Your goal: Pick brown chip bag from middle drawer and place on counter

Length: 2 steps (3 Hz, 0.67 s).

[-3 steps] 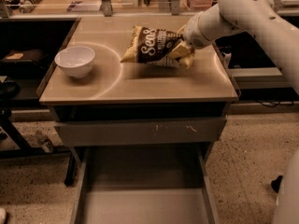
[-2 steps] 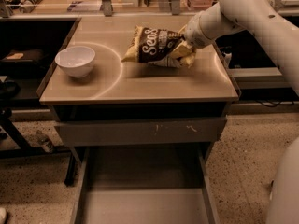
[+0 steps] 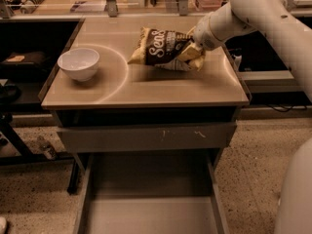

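The brown chip bag (image 3: pixel 163 48) lies across the back right of the counter (image 3: pixel 146 89), white lettering facing up. Its left end is near the surface and its right end is raised. My gripper (image 3: pixel 194 51) comes in from the right on the white arm and is opening at the bag's pale yellow right end. A shadow lies on the counter under the bag. The middle drawer (image 3: pixel 151 213) is pulled out at the bottom of the view, and its grey floor is bare.
A white bowl (image 3: pixel 79 63) stands on the counter's left side. A closed grey drawer front (image 3: pixel 146 136) with small scratches sits below the counter edge. My white arm (image 3: pixel 273 18) fills the right side. Dark shelves and a stool leg stand at left.
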### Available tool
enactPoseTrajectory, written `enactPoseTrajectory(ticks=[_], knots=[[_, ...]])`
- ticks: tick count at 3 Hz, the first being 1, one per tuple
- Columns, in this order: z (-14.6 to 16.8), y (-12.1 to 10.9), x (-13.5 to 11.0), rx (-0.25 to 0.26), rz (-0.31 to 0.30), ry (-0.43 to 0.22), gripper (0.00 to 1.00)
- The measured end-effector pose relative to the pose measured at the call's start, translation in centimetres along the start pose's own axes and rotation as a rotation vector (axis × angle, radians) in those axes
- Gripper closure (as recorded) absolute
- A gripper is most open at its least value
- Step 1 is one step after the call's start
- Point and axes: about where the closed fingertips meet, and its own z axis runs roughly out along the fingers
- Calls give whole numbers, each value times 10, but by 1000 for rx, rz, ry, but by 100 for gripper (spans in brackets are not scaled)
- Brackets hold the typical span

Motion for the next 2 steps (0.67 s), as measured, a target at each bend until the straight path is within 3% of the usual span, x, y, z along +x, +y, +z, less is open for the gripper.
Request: enactPoseTrajectory(ticks=[2], knots=[[0, 0, 0, 0, 0, 0, 35]])
